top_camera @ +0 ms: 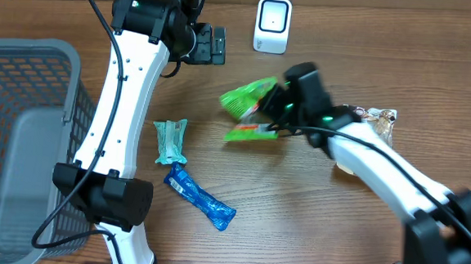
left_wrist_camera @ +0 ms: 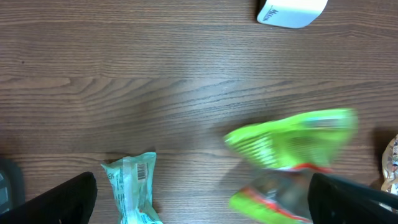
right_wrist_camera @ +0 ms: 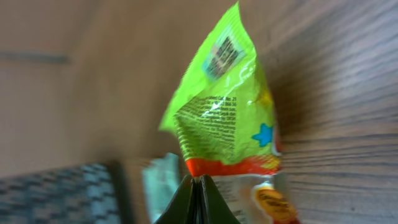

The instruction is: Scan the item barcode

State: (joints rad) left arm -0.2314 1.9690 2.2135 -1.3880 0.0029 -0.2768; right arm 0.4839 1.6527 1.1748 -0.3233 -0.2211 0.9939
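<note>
Right gripper (right_wrist_camera: 196,198): the two dark fingers are pressed together, pinching the lower edge of a lime-green snack bag (right_wrist_camera: 224,124). In the wrist view the bag stands straight out beyond the fingertips. There is an orange band just past the pinch, fine print on the middle panel, a blue star toward the right edge, and a small barcode (right_wrist_camera: 224,55) near the far sealed end, facing the camera. Wood-grain table (right_wrist_camera: 348,93) shows behind the bag. From overhead the bag is blurred and juts out ahead of the right gripper toward the left arm's side; whether it is clear of the wood I cannot tell. The white scanner (top_camera: 272,25) stands upright beyond the right gripper, apart from the bag. A crinkled brown and white packet (top_camera: 380,116) lies just behind the gripper, beside its forearm. Left gripper (top_camera: 218,46): jaws spread wide with nothing between them, held over bare wood level with the scanner. From its wrist camera the dark fingers (left_wrist_camera: 56,202) frame the bottom corners. A teal packet (left_wrist_camera: 134,186) with a printed barcode lies near the left-hand finger, and the green bag is close to the other. A blue wrapper (top_camera: 200,198) lies flat on the wood past the teal packet, well apart from both grippers. A grey mesh basket (top_camera: 27,50) sits at the far edge on the left arm's side.
</note>
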